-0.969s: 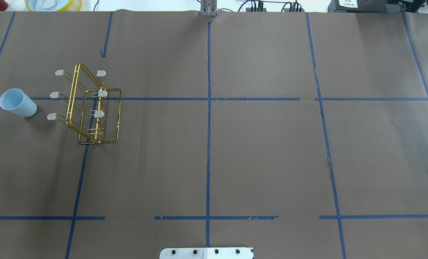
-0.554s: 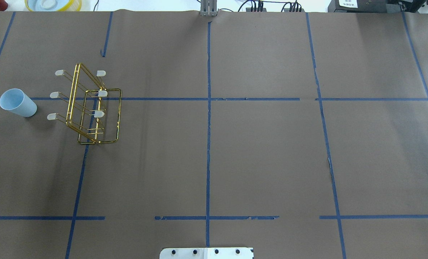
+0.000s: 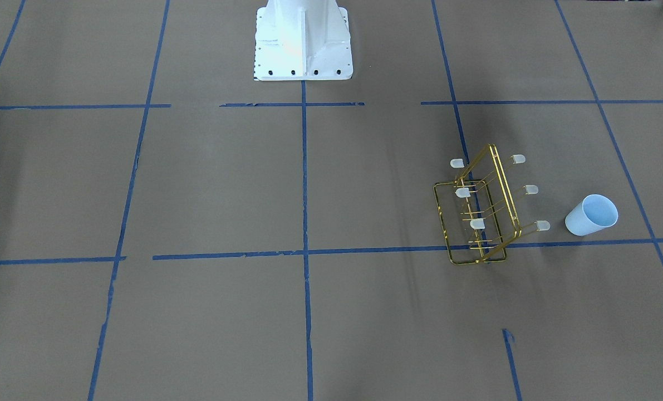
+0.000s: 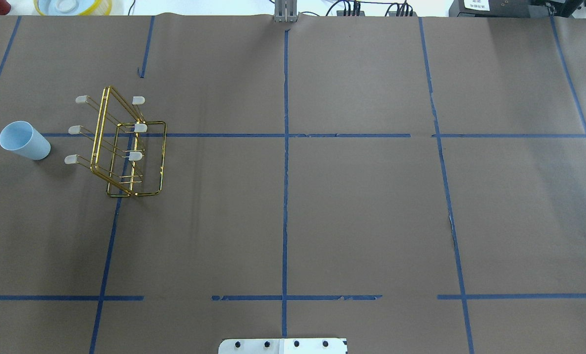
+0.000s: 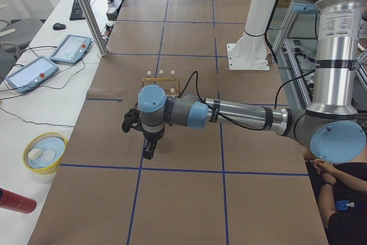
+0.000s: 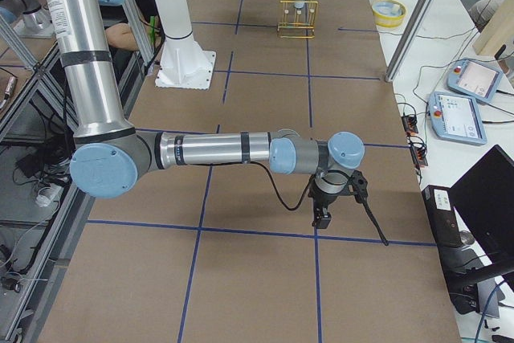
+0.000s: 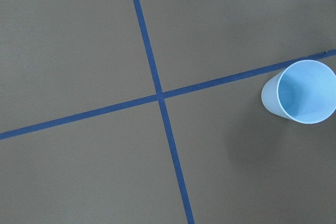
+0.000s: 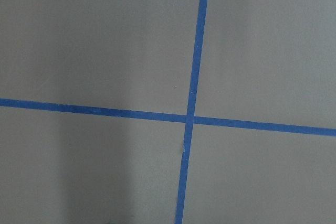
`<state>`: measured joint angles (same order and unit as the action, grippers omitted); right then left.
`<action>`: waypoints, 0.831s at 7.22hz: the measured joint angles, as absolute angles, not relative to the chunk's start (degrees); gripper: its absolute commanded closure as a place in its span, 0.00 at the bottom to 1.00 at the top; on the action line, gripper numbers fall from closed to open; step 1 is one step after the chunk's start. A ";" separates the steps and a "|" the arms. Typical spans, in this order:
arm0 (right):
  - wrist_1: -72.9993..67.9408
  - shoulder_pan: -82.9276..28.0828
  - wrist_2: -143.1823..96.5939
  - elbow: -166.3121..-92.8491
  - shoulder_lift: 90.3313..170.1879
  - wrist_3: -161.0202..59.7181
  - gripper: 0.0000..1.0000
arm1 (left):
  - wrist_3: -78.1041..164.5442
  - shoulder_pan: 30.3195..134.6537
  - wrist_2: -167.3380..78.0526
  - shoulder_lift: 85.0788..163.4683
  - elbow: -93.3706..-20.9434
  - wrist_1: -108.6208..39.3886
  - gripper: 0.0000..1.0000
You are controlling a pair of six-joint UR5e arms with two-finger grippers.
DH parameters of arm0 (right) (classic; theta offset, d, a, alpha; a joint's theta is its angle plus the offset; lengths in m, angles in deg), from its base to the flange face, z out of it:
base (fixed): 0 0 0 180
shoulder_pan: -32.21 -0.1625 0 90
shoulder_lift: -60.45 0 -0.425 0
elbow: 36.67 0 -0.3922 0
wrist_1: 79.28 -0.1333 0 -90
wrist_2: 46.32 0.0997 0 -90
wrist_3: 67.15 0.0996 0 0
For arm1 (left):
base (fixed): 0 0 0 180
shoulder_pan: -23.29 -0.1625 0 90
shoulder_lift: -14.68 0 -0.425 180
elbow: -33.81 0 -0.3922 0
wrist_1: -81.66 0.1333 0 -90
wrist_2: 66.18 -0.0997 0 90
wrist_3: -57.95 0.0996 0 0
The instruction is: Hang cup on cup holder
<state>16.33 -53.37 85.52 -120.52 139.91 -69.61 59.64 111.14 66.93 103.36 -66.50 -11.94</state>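
Seeming light and slippery, the cup (image 4: 25, 140) wants a gentle mid-wall grip; whether the left hand (image 5: 147, 154) or right hand (image 6: 320, 220) is apart, I cannot tell.

— Home, shop, office?
— Robotics lab. Table (image 4: 371, 211) papered brown and gridded in blue tape (image 4: 285, 196); industrial arm (image 5: 241, 116) stretched across it; white bolted pedestal (image 3: 303, 39) at twelve o'clock, front-facing view.
— More?
— Teach pendants (image 5: 70, 48) at ten o'clock in the left side view, keyboard (image 5: 77, 5) beyond, aluminium post (image 5: 86, 10), cables (image 4: 350, 7) at twelve o'clock overhead.
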 measured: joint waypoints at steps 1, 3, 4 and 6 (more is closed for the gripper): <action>16.31 -53.34 85.52 -120.52 139.91 -69.61 0.00 | 54.40 109.25 64.64 103.01 -68.08 -14.76 0.00; 16.30 -53.33 85.52 -120.52 139.90 -69.61 0.00 | 39.28 102.40 55.88 100.45 -70.45 -24.97 0.00; 16.32 -53.36 85.52 -120.52 139.91 -69.61 0.00 | 32.19 98.70 51.78 99.25 -71.12 -28.81 0.00; 16.31 -53.39 85.52 -120.52 139.90 -69.61 0.00 | 21.26 92.70 46.97 95.68 -72.01 -38.48 0.00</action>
<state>16.31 -53.39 85.52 -120.52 139.90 -69.61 21.26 92.70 46.97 95.68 -72.01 -38.48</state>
